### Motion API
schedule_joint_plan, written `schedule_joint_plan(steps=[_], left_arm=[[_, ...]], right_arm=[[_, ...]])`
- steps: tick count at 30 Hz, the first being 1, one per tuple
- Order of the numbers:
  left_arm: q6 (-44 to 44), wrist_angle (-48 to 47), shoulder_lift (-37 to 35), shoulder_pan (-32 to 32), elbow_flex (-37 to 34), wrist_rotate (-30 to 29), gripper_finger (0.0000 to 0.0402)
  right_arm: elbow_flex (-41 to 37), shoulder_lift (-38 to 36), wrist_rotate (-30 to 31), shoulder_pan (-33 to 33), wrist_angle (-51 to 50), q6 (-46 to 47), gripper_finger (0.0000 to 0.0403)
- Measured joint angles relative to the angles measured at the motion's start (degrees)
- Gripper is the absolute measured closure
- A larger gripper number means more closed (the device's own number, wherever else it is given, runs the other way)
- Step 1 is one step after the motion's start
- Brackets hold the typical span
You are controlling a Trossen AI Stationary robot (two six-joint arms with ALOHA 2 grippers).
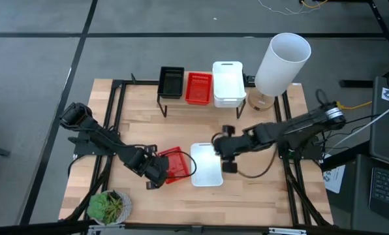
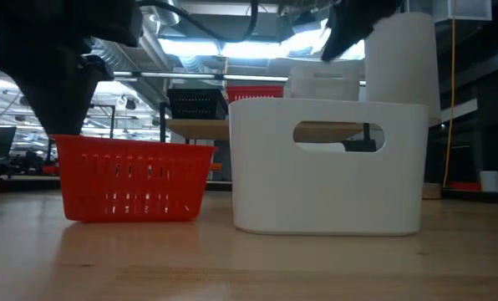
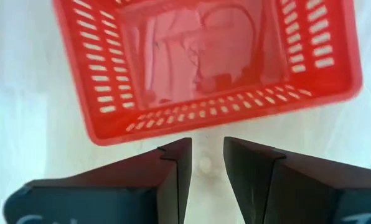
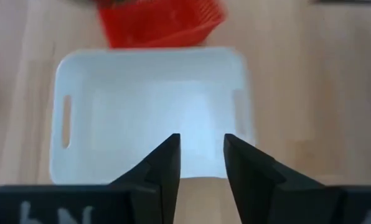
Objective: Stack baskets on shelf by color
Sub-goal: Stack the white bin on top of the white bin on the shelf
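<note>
Baskets on the table, two left to shelve: a red basket and a white basket sit side by side near the front middle of the table. From above, the shelf at the far edge carries a black basket, a red stack and a white stack; a tall white cylinder stands just to its right, a plant at the front left corner. The left gripper is at the red basket's near-left side, the right gripper at the white basket's right rim. The step in hand appears to be the approach to grasp.

At table height, both loose baskets rest flat on the wood with a narrow gap between them; the shelf shows behind, its load above their rims.

Left wrist camera: the left gripper's fingers are spread with a small gap, just short of the red basket's rim and gripping nothing.

Right wrist camera: the right gripper's fingers are likewise spread and empty, above the white basket's near wall.

Next, each gripper likely must straddle a wall, close, lift clear, then carry back to the matching stack. Open table lies between baskets and shelf; the cylinder crowds the white stack's right side.
</note>
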Motion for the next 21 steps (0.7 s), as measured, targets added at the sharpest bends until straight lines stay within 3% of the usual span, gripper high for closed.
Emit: schedule_joint_plan(steps=[8,21], left_arm=[[-0.52,-2.02,0.02,-0.61,0.00,-1.69,0.0316],[-0.15,-3.30,0.02,0.53,-0.02,-3.20,0.0316]], right_arm=[[-0.04,9.79,-10.07,3.88,1.78,-1.49,0.0280],[-0.02,13.02,-10.35,11.87,6.33,4.47,0.0280]])
